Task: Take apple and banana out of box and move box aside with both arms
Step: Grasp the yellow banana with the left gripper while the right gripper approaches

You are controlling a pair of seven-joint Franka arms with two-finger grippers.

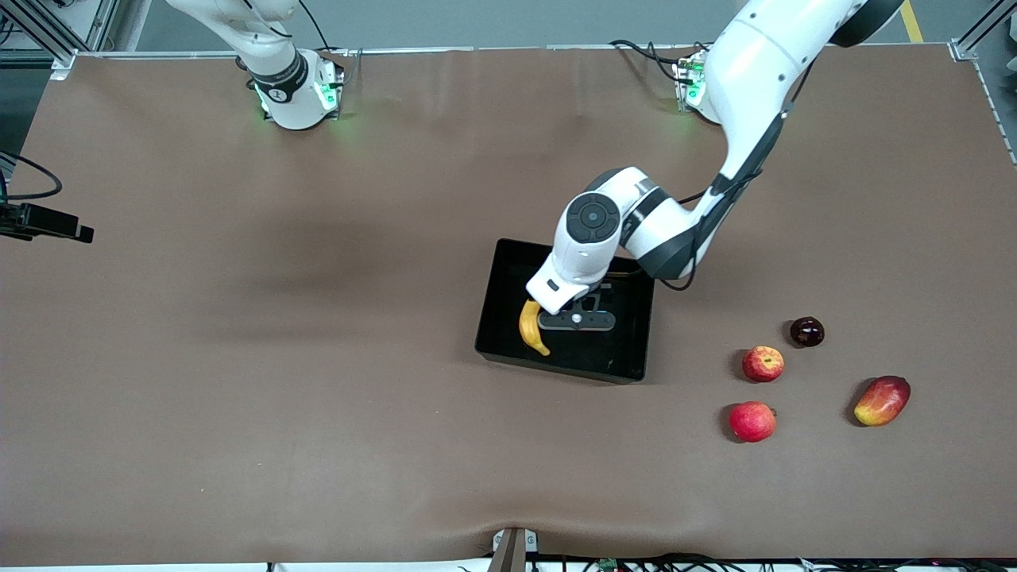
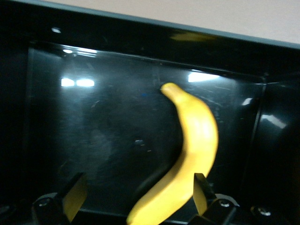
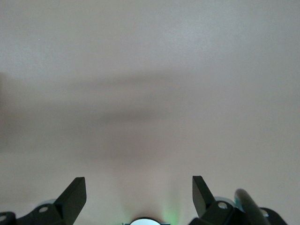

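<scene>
The yellow banana (image 1: pixel 531 326) lies in the black tray (image 1: pixel 560 369) in the middle of the table, at the tray's end toward the right arm. My left gripper (image 1: pixel 574 318) is above the tray, open, with the banana (image 2: pixel 197 140) still below its fingers. The tray floor (image 2: pixel 93 126) fills the left wrist view. The streaked red apple (image 1: pixel 763 363) sits on the table toward the left arm's end. My right gripper (image 3: pixel 138 194) is open and empty over bare table; it shows at the left edge of the front view.
Near the streaked apple are an evenly pinkish-red apple (image 1: pixel 752 421), nearer the front camera, a red-orange mango (image 1: pixel 882 400) and a small dark round fruit (image 1: pixel 806 331). The brown table mat (image 1: pixel 238 357) stretches toward the right arm's end.
</scene>
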